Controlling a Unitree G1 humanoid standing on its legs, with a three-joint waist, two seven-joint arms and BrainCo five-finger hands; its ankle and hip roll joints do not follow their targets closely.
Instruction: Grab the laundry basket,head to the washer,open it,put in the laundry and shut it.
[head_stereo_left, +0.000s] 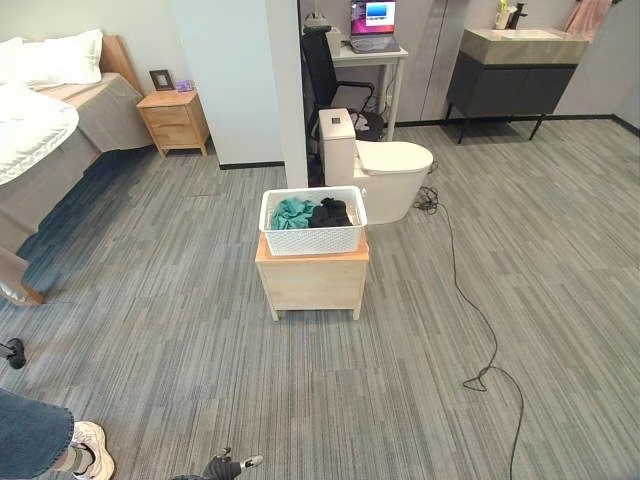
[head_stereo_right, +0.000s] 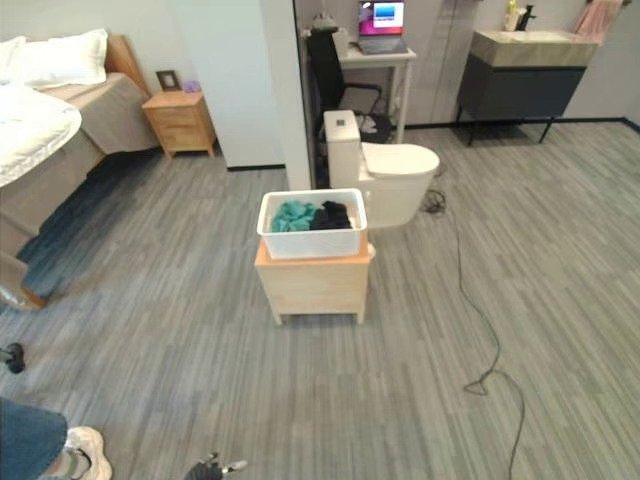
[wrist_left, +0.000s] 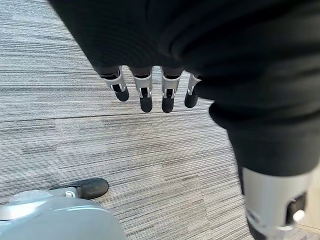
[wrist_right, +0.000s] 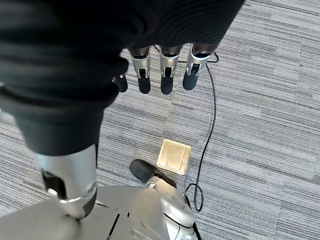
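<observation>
Left hand (wrist_left: 150, 90) and right hand (wrist_right: 165, 72) hanging above grey floor (head_stereo_left: 200, 360), fingers relaxed and straight, grasping nothing. White lattice laundry basket (head_stereo_left: 312, 238) resting on small wooden surface (head_stereo_left: 312, 280) ahead, holding teal cloth (head_stereo_left: 292, 212) beside black cloth (head_stereo_left: 330, 213). White toilet (head_stereo_left: 385, 170) just behind

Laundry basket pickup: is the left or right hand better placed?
Neither: the laundry basket sits centred ahead on a wooden stool, while the left hand and right hand hang open over floor.
</observation>
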